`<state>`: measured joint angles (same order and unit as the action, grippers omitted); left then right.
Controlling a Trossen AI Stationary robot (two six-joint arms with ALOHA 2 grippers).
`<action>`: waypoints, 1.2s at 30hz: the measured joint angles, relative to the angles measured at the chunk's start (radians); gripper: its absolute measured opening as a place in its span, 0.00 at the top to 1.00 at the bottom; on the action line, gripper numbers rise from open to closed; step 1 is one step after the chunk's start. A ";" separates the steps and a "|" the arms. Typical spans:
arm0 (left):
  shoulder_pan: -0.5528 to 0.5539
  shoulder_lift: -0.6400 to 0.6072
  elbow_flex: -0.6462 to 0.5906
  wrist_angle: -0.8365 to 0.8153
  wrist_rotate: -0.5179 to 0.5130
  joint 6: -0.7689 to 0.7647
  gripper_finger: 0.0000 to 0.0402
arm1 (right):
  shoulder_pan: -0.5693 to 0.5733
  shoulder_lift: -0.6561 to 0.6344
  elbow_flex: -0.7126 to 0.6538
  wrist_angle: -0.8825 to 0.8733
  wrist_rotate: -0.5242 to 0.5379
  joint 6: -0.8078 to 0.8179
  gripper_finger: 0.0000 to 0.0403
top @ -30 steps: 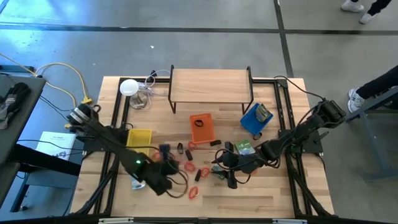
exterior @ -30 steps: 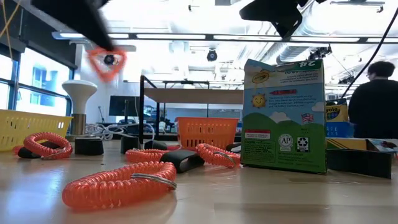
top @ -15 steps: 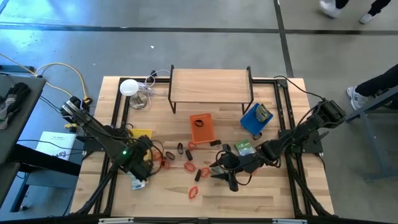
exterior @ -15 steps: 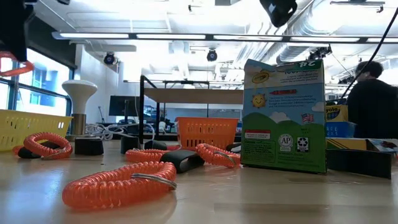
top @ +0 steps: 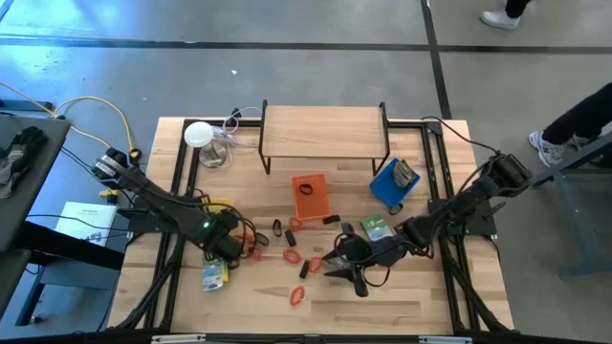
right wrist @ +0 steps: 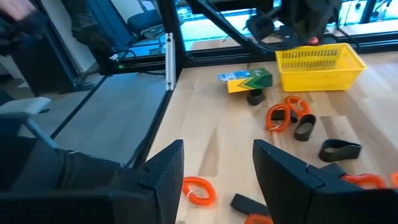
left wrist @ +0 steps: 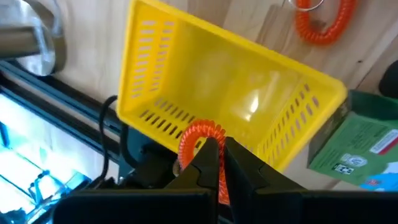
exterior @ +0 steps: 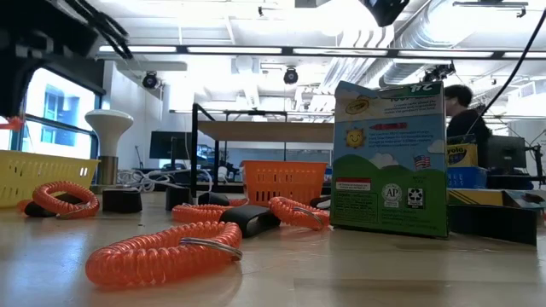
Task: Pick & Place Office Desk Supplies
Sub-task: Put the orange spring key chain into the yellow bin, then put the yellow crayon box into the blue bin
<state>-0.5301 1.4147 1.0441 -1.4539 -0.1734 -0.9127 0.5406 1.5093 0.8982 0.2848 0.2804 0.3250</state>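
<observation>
My left gripper is shut on an orange coiled loop and hangs over the near wall of the yellow tray at the table's left. From the right wrist view it shows as my left gripper above that tray. My right gripper stands open above the table's middle, with nothing between its fingers; from above it shows as my right gripper. More orange coils and black clips lie flat on the wood. A green crayon box stands nearby. My left gripper pinches the orange coil's loop between its two fingers. The fingers come from above and point steeply down. The coil is lifted clear and hangs at the fingertips over the yellow tray.
An orange tray and a blue tray stand mid-table. A wooden shelf and a white lamp with cables stand at the far side. A second green box lies near the left arm. A person moves behind the table.
My left gripper has carried the orange coil from the table's middle toward the left edge, to above the yellow tray, and has tipped to point steeply down. It stays shut on the coil. People beyond the table have walked on.
</observation>
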 joint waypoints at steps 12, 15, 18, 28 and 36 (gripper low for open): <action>0.047 0.003 -0.020 0.071 -0.017 0.068 0.98 | 0.029 0.000 0.000 0.015 0.003 -0.003 0.55; 0.045 0.003 -0.020 0.071 -0.011 0.065 0.95 | 0.029 0.001 0.000 0.019 0.003 0.017 0.55; 0.046 0.003 -0.020 0.071 -0.012 0.011 0.90 | 0.029 0.002 0.000 0.019 0.003 0.018 0.55; 0.046 0.003 -0.020 0.039 -0.015 0.057 0.74 | 0.029 0.002 0.000 0.019 0.005 -0.015 0.55; 0.039 0.001 0.011 -0.032 0.283 -0.021 0.74 | 0.029 0.003 0.000 0.019 0.005 -0.015 0.55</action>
<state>-0.4916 1.4155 1.0555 -1.4856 0.1099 -0.9340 0.5697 1.5120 0.8986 0.3035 0.2852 0.3099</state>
